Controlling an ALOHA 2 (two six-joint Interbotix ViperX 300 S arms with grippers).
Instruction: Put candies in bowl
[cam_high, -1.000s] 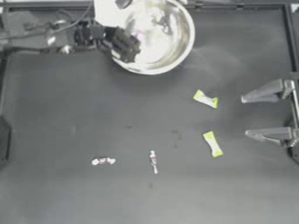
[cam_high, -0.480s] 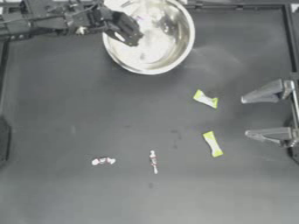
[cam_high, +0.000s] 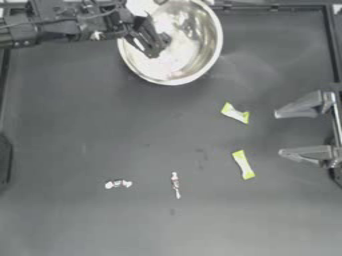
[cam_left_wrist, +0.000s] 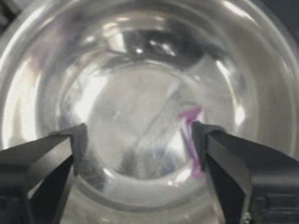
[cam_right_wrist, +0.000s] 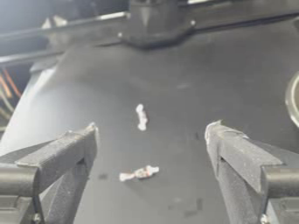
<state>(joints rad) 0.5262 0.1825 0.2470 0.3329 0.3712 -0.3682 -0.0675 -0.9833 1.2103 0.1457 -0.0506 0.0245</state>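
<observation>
the left end effector (cam_high: 148, 41) is hanging over the bowl (cam_high: 200, 55) at the middle of the bench's (cam_high: 80, 140) back edge, jaws spread wide and gripping nothing. in the left wrist view a pink candy (cam_left_wrist: 191, 131) is lying against the bowl's glossy inside, close by one fingertip — so the drop step looks done for that one.

four candies are lying out on the bench: a yellow-green one (cam_high: 235, 113) and a second yellow-green one (cam_high: 244, 164) near the right end effector (cam_high: 308, 131), a thin white one (cam_high: 176, 184) nearer the middle, and another white one (cam_high: 118, 184) just beside it on the left arm's side.

the right end effector is sitting parked at the right edge, jaws wide apart and empty.

next is probably lifting the left arm clear of the rim and reaching for a white candy — a low, flat pinch, since the wrappers are lying thin on the bench.
</observation>
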